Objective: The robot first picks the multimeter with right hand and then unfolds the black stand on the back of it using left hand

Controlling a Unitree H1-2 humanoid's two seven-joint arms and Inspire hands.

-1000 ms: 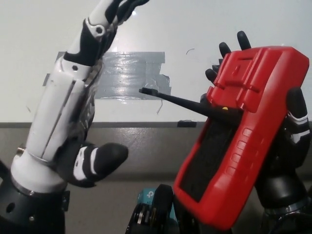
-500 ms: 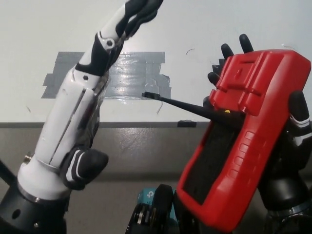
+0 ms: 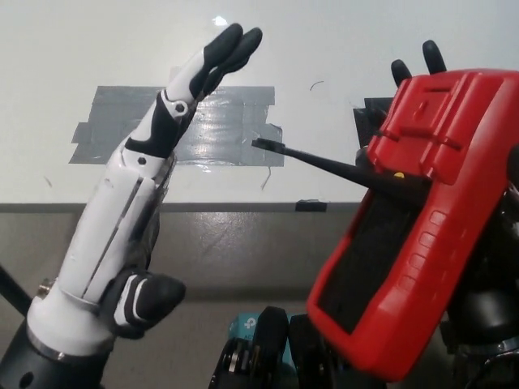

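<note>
1. Head view, my right hand (image 3: 486, 267): it sits with its fingers at about two o'clock in the picture and is closed around the multimeter (image 3: 405, 219), with fingertips showing over the top edge and the rest of the hand mostly hidden behind the red case. The multimeter is lifted off the tabletop (image 3: 340, 49), back side towards me. Its long axis runs from seven o'clock up to one o'clock.

2. Head view, the black stand (image 3: 320, 162): it already juts out from the back of the case as a thin bar, pointing towards ten o'clock. Its free tip hangs over the grey tape patch (image 3: 178, 121) on the tabletop.

3. Head view, my left hand (image 3: 138, 203): it is raised to about eleven o'clock, holds nothing, fingers straight and close together pointing to one o'clock, thumb curled low. The stand's tip lies at six o'clock from my fingertips, near but apart. This hand is the nearer one to it, so I judge any further unfolding means reaching rightward.

4. Containers: I see none here.
</note>
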